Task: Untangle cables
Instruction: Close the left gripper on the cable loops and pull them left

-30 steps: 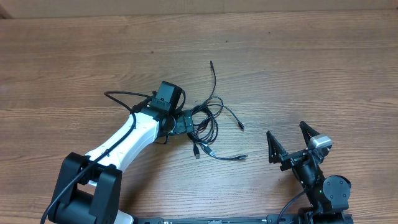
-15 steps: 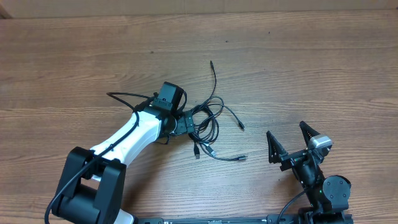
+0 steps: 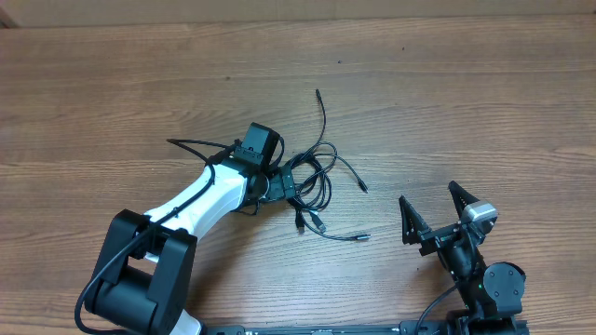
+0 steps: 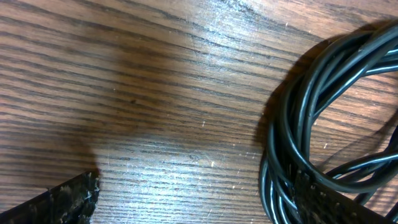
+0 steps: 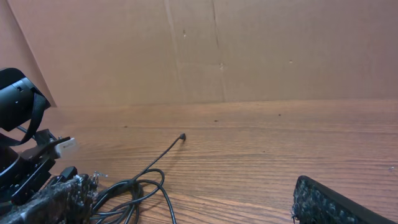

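My left hand stood wide open over the cables on the desk; my right hand gaped empty, well apart.

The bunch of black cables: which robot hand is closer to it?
Left. The left gripper is down at the left side of the cables, jaws open. The right gripper is open too, but sits well off to their right, apart from them.

We see open table right of and beyond the cables; the left arm blocks their left side.
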Robot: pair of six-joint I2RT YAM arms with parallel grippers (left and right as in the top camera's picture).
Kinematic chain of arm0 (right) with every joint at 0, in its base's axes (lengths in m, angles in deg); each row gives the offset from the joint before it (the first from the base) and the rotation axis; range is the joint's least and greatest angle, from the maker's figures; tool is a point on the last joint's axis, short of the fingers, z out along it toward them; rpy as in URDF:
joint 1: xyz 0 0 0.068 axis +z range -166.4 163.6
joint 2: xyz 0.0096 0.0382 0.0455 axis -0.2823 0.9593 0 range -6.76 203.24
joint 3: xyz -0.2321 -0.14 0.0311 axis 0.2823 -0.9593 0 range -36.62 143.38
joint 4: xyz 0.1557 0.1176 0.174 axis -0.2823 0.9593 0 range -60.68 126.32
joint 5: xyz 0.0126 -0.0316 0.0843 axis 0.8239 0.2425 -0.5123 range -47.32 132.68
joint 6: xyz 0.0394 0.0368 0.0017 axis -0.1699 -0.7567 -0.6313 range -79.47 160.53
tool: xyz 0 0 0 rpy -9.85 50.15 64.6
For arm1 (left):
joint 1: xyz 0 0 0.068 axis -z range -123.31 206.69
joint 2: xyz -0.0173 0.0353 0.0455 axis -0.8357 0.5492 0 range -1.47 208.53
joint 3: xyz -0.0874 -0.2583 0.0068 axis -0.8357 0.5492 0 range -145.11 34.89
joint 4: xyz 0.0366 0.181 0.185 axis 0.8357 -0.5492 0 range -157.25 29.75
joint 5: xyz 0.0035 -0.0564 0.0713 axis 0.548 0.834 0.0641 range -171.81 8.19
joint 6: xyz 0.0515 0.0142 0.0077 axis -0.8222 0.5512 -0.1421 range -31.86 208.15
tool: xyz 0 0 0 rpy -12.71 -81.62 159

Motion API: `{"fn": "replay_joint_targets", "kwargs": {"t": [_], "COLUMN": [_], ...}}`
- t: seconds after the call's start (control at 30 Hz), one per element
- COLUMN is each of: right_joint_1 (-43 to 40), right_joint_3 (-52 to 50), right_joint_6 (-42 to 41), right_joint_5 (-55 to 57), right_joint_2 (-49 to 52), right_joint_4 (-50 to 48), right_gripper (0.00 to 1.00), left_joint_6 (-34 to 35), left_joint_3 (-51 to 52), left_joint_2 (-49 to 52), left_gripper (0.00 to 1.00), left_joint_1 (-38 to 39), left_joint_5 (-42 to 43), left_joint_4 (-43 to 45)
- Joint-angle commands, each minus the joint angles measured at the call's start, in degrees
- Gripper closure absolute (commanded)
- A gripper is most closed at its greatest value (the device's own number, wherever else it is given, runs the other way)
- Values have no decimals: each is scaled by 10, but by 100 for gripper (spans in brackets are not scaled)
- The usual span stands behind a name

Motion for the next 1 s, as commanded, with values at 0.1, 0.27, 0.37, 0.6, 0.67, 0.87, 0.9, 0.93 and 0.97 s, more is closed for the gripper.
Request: {"fn": "replay_joint_targets", "kwargs": {"t": [0.1, 0.27, 0.37, 0.6, 0.67, 0.87, 0.9, 0.93, 0.97], "right_joint_1": [-1, -1, -1, -1, -1, -1, -1, -1, -1], "right_joint_3": [-6, -6, -6, -6, -6, -6, -6, -6, -6], "right_joint_6": [-2, -2, -2, -2, -2, -2, -2, -2, -2], "right_joint_5": [4, 4, 4, 4, 4, 4, 4, 4, 4], "right_joint_2": [-6, -6, -6, -6, -6, -6, -6, -6, -6], "right_joint_4": [-3, -3, -3, -3, -3, -3, -3, -3, -3], "right_gripper": [0, 0, 0, 0, 0, 0, 0, 0, 0], "left_joint_6": [12, -7, -18, -18, -18, -18, -18, -18, -18], "left_joint_3": [-7, -7, -7, -7, -7, -7, -7, -7, -7], "left_joint_2": [16, 16, 16, 16, 16, 18, 19, 21, 22], "left_gripper": [0, 1, 0, 0, 0, 0, 0, 0, 0], "left_joint_1": [4, 4, 4, 4, 4, 4, 4, 4, 4], "left_joint_5": [-16, -29, -31, -31, -31, -39, -40, -40, -39], "left_joint_4": [2, 2, 2, 0, 0, 15, 17, 19, 21]}}
